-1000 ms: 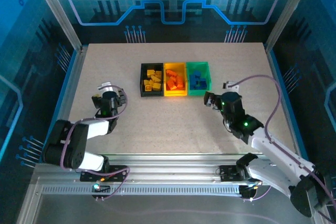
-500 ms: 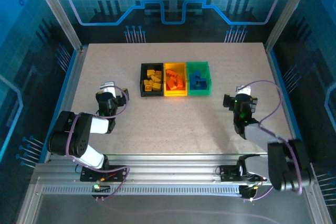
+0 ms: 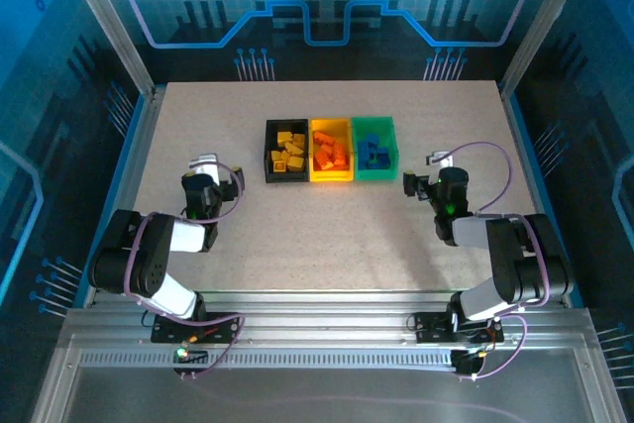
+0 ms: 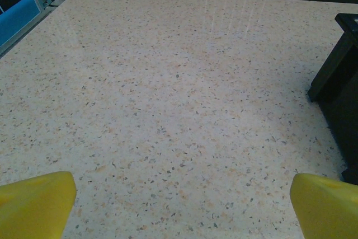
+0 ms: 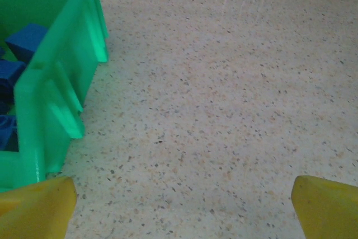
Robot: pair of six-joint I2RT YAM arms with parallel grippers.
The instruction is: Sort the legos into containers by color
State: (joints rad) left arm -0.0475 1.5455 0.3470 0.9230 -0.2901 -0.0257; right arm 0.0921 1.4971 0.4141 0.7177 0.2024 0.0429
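Three joined bins stand mid-table: the black bin (image 3: 286, 153) holds yellow legos (image 3: 289, 152), the yellow bin (image 3: 331, 151) holds orange legos (image 3: 331, 153), the green bin (image 3: 375, 149) holds blue legos (image 3: 372, 150). My left gripper (image 3: 205, 188) hovers low over the table, left of the black bin (image 4: 341, 82); its yellow fingertips (image 4: 33, 202) stand wide apart over bare table. My right gripper (image 3: 428, 185) sits low just right of the green bin (image 5: 53, 76), open, nothing between its fingertips (image 5: 327, 205). Blue legos (image 5: 17, 54) show inside that bin.
The speckled tabletop (image 3: 327, 235) spreads around the bins on all sides. A metal rail (image 3: 327, 309) runs along the near edge under the arm bases. Blue enclosure walls (image 3: 129, 136) border the table left and right.
The right arm has come down toward the green bin and settled low at the bin's right. The left arm has tucked slightly and then held still.
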